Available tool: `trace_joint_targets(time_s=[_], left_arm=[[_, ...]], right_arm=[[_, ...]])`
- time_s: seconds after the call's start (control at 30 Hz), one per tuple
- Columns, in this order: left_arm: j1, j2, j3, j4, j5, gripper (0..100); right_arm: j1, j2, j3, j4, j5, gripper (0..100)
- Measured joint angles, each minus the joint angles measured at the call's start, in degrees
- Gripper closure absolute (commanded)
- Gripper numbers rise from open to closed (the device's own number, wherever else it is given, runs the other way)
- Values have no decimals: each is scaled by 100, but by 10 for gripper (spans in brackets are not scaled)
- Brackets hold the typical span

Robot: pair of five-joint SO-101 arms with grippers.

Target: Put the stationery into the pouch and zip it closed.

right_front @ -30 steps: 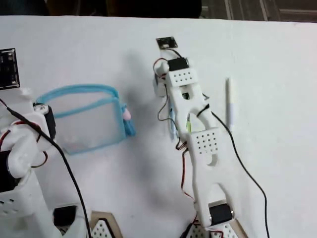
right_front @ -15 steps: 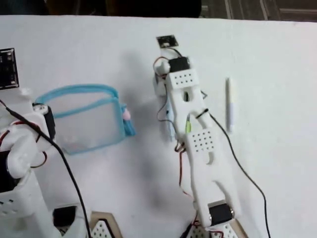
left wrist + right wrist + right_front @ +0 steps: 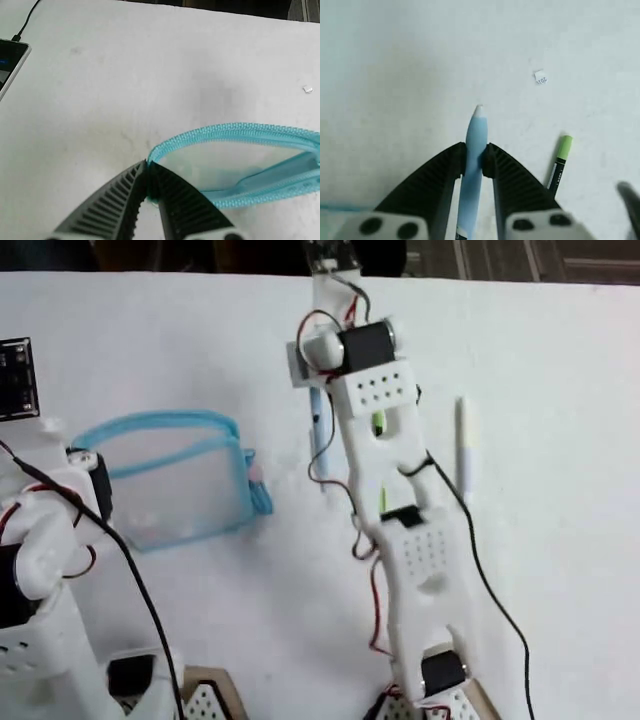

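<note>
1. Currently the left gripper (image 3: 148,169) has its ribbed black fingers pressed together on one corner of the clear plastic pouch with a turquoise zipper (image 3: 235,131).
2. That pouch lies flat on the white table (image 3: 560,360) with its mouth gaping, the two zipper bands apart; a small pink pull (image 3: 256,472) sits at the end facing the other arm.
3. The right gripper (image 3: 476,147) pinches a light-blue pen (image 3: 476,131), whose pale tip juts out past the fingertips.
4. From overhead, the pen is near the pouch's pink-pull end but apart from it.
5. A green-capped marker (image 3: 560,159) lies on the table beneath the right arm.
6. A slim white pen (image 3: 463,445) lies on that arm's far side from the pouch, untouched.
</note>
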State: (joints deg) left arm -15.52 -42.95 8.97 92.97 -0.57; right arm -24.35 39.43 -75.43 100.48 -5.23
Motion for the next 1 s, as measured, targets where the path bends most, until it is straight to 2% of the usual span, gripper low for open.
trace_joint_targets(time_s=[0.23,0.37,0.53,0.63,0.8,1.0], left_arm=[[0,0,0,18,0,977],[0,0,0,18,0,977],[0,0,0,18,0,977],[0,0,0,18,0,977],[0,0,0,18,0,977],[0,0,0,18,0,977]], right_arm=[[-396,-3086,3323,0,-26,981],[-580,-4774,5380,-18,264,981],[-870,-6752,7613,-686,308,981],[-1064,-7789,8659,-1477,158,981],[-1310,-9187,9846,-3323,-747,981],[-1380,-10145,10154,-5714,-1248,981]])
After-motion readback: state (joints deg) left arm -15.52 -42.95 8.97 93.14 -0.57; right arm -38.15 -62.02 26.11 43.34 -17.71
